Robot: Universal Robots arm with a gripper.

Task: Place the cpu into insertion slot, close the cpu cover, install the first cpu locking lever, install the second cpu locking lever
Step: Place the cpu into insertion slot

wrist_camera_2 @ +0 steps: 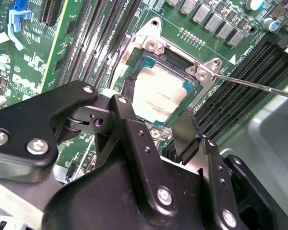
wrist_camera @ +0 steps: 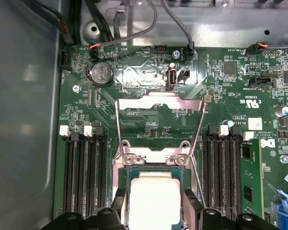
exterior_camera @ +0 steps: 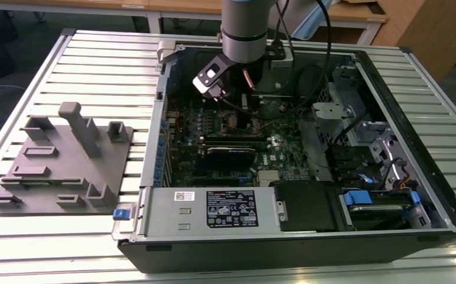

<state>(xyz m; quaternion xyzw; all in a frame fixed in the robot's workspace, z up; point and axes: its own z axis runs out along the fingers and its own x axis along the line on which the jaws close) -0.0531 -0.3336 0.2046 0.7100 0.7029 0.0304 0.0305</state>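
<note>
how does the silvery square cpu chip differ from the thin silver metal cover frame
The silvery square cpu chip is a solid plate; the thin silver metal cover frame has a big window with green board showing through. The chip lies flat in its socket; the frame is swung open, away from it. Both are pale metal and square.

1. Exterior view: overhead room light is falling evenly; table slats (exterior_camera: 236, 278) are glaring near-white at 6 o'clock.
2. Case (exterior_camera: 291, 251) interior is sitting in shadow, darkest toward 12 o'clock beneath the arm (exterior_camera: 244, 29).
3. First wrist view: cpu (wrist_camera: 151, 201) is blowing out white; cpu cover (wrist_camera: 134, 108) is glinting; chassis wall (wrist_camera: 24, 120) is reading dim grey.
4. Second wrist view: cpu (wrist_camera_2: 158, 93) is catching softer glare.
</note>
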